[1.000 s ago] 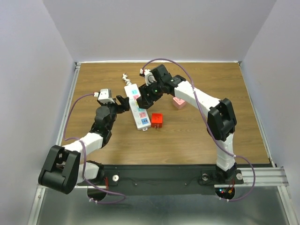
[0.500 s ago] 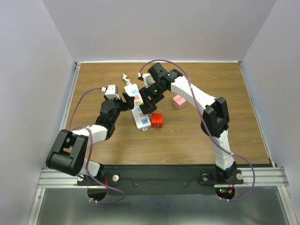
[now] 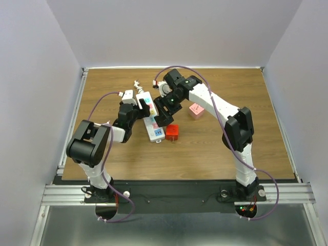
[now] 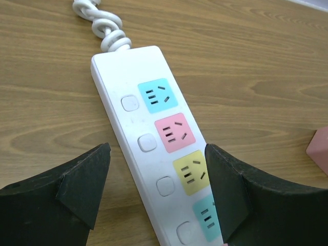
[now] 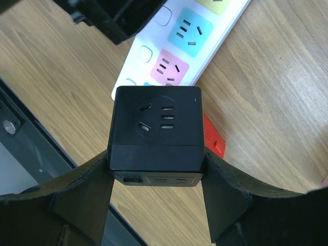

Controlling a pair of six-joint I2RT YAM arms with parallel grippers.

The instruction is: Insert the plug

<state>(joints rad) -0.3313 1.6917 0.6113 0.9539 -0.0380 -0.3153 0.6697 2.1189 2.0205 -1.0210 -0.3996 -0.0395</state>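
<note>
Pinching the black cube plug (image 5: 156, 128) by two opposite sides, the right jaws are closed firmly on it, and the cube's socket face is turned up toward the wrist camera. The plug hangs over the near end of the white power strip (image 4: 115, 77), with that end's pink and blue sockets showing just beyond it. Whether it touches the strip cannot be told.

The left jaws are spread wide and hold nothing. Their dark fingers (image 4: 77, 189) stand one on each side of the strip, level with its yellow socket, and neither is visibly against it.

The strip lies flat on the wooden worktop (image 3: 230, 138), running away from the arms. It has a row of coloured sockets, each with a button beside it. Its coiled white cord (image 4: 105, 28) leaves from the far end. A red cube (image 3: 171, 132) sits just beside the strip's near end on the right. A pink cube (image 3: 195, 110) rests farther right of the strip, apart from it.
</note>
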